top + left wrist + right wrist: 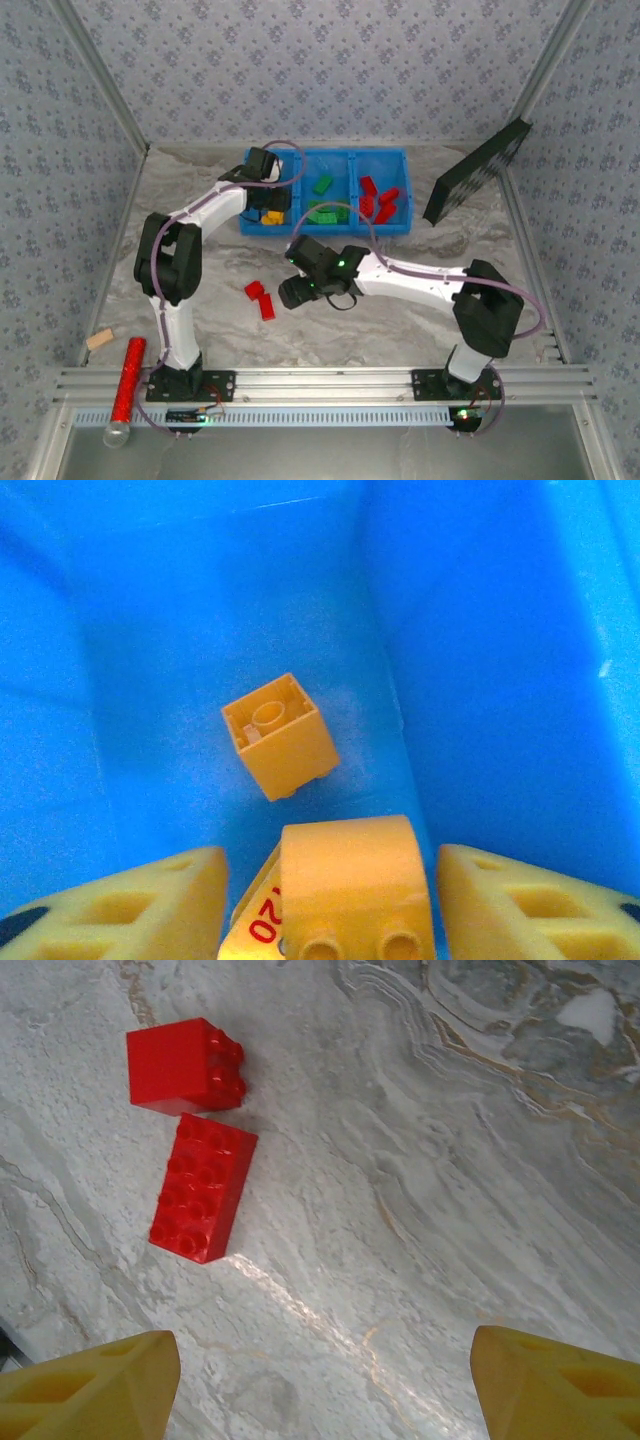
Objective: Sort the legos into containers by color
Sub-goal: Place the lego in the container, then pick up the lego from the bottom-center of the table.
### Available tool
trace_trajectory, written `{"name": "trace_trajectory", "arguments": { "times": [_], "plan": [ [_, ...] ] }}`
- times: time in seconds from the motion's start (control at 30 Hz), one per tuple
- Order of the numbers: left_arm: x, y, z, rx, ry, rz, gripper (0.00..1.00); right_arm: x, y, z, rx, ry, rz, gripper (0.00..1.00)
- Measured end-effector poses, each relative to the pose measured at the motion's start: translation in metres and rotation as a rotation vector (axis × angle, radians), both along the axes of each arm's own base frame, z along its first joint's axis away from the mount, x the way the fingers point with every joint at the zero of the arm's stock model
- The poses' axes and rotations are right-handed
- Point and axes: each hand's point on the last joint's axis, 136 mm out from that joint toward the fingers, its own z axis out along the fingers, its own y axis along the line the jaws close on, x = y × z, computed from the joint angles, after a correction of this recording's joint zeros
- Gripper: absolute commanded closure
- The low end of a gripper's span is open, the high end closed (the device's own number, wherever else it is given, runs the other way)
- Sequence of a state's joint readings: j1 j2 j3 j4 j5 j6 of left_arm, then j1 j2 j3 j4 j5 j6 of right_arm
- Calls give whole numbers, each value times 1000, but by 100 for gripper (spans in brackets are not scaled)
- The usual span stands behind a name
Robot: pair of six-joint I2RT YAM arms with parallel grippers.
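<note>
Nearest you, well short of the blue tray [325, 229], lies a red glittery tube [127, 378]. Closer to the tray, your right gripper [322, 1385] hangs spread, two red legos [195, 1150] ahead-left of its fingers [90, 1390]. In the tray's left compartment [480, 630] your left gripper [330, 905] stands released around yellow-orange legos [280, 735]; green legos [322, 200] lie in the middle, more red legos [378, 198] in the right.

Top view: left arm [215, 205] covers much of the tray's [252, 226] left compartment; yellow bricks [272, 216] partly hidden, count unclear. Green bricks [322, 212] too small to count.
Left wrist view: curved yellow brick [350, 880] cut by bottom edge; red print [262, 920] beside it partly covered.
Right wrist view: right gripper [325, 1340], both fingers [90, 1390] cut off by bottom edge.
</note>
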State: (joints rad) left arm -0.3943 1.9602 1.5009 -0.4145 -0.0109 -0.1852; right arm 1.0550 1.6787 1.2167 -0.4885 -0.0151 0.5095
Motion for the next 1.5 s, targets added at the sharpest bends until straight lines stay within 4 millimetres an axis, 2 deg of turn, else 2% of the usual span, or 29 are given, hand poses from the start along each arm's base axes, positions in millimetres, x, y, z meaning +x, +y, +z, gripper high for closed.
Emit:
{"name": "trace_trajectory", "arguments": {
  "times": [0.13,0.23,0.33,0.5,0.63,0.93,1.2,1.3,1.5],
  "plan": [
    [0,1,2,3,-6,-6,39,0,14,-2,4,-2,18,22],
    [2,4,17,-1,-35,-7,36,-4,20,-8,-6,4,31,22],
    [3,10,50,-21,-102,-1,34,-6,26,-14,-16,14,42,22],
    [0,20,119,-75,-250,17,33,-4,35,-19,-20,21,49,22],
    [-10,23,152,-101,-317,18,32,-3,45,-19,-12,24,62,22],
    [-49,45,181,-95,-367,47,29,-14,69,-33,-26,52,112,20],
    [-92,69,224,-109,-460,88,27,-15,77,-54,-54,90,110,22],
    [-102,74,227,-113,-472,96,27,-15,76,-63,-78,106,101,24],
    [-115,80,216,-101,-449,102,26,-14,78,-74,-112,131,85,29]
  ]
}}
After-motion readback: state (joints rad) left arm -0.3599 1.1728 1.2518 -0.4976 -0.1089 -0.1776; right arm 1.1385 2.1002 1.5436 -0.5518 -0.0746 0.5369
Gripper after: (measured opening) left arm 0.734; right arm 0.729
